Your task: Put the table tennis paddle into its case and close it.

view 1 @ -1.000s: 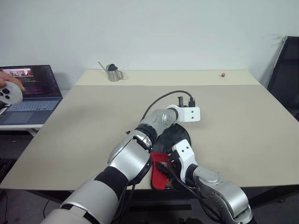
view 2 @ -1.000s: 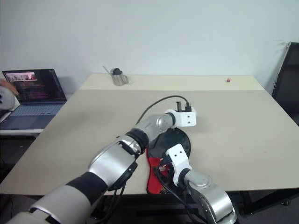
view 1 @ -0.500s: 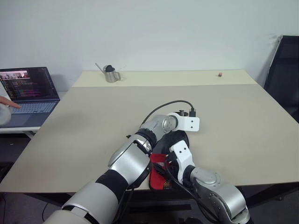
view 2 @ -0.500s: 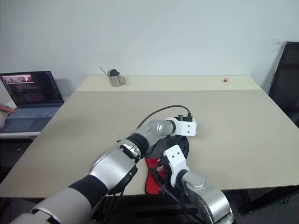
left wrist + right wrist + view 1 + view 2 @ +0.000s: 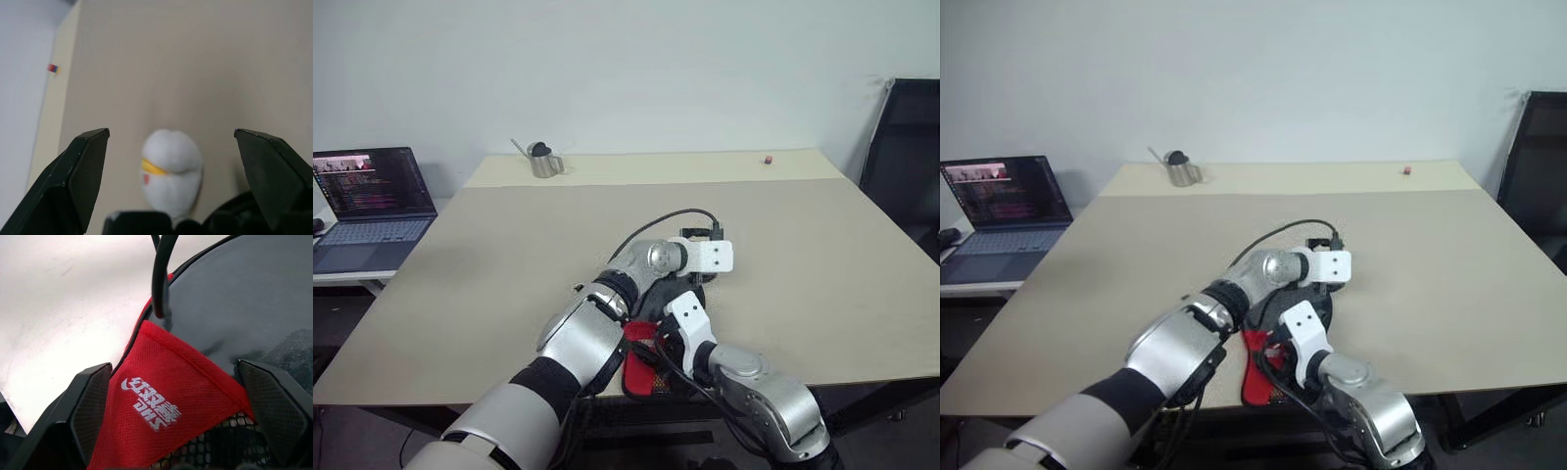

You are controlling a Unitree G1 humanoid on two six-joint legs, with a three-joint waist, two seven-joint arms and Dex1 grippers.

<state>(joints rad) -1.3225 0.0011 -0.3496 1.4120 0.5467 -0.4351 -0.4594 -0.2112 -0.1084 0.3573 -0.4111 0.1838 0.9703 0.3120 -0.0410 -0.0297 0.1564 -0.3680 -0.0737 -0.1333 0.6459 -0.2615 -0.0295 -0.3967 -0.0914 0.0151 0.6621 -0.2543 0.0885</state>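
My left arm (image 5: 607, 323) reaches across the case (image 5: 651, 338), black above and red below, at the bench (image 5: 509, 255) edge, lower centre. Metal pitcher (image 5: 544, 162) upper left; open laptop (image 5: 367, 201) far left.

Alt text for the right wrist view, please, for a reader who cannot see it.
The case lies on the pale table, its red part with a white logo nearest and its black top beyond, crossed by a black cable. The right gripper frames it with open jaws.
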